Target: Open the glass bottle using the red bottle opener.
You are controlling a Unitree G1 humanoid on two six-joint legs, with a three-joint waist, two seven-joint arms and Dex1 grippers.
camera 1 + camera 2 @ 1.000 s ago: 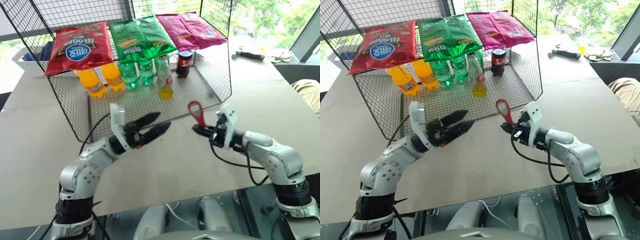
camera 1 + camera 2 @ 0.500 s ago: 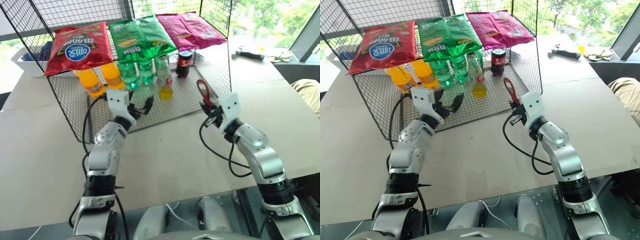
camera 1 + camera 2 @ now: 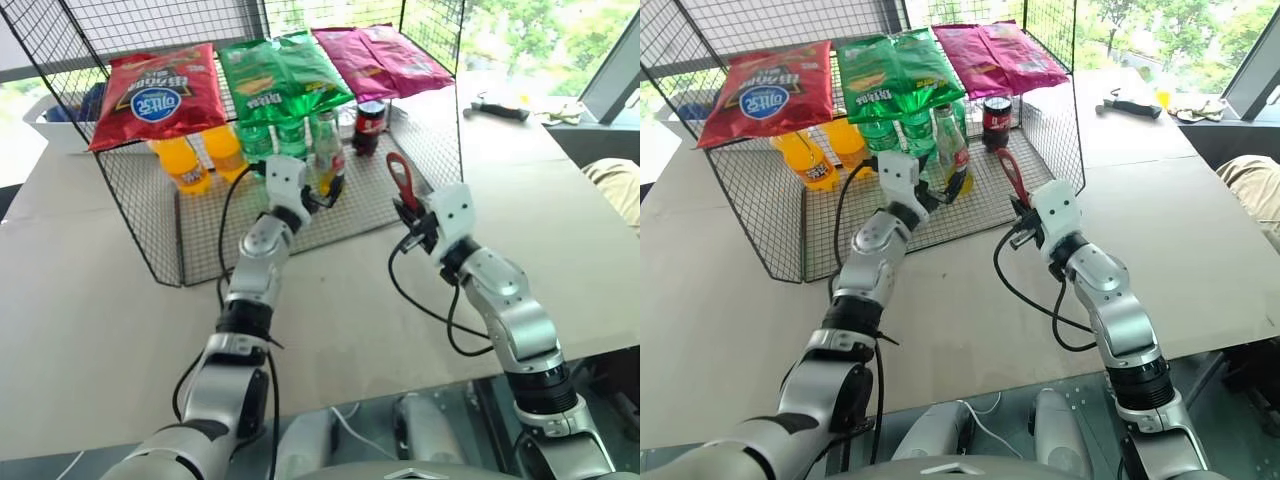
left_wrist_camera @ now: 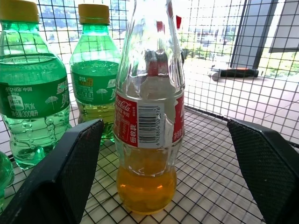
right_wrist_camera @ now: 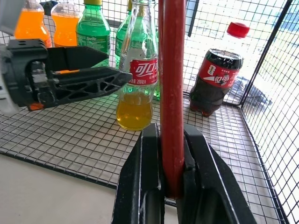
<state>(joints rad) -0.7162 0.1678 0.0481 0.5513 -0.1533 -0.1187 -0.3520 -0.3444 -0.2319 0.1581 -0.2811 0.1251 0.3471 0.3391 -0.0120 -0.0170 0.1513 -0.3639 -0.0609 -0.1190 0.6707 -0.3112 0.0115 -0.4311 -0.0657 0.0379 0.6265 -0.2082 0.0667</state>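
Our left gripper [image 4: 159, 154] stands spread wide, one finger either side of the glass bottle [image 4: 149, 116] on the wire shelf [image 3: 250, 215], not yet touching. To do this well, we judge, it should close level on the label band before any prying. Our right gripper [image 5: 163, 186] is clenched on the red bottle opener [image 5: 173, 88], upright just short of the bottle. We count two orange bottles [image 3: 198, 160], at least two green bottles [image 4: 60, 79], one cola bottle [image 5: 215, 81] and three snack bags [image 3: 280, 75].
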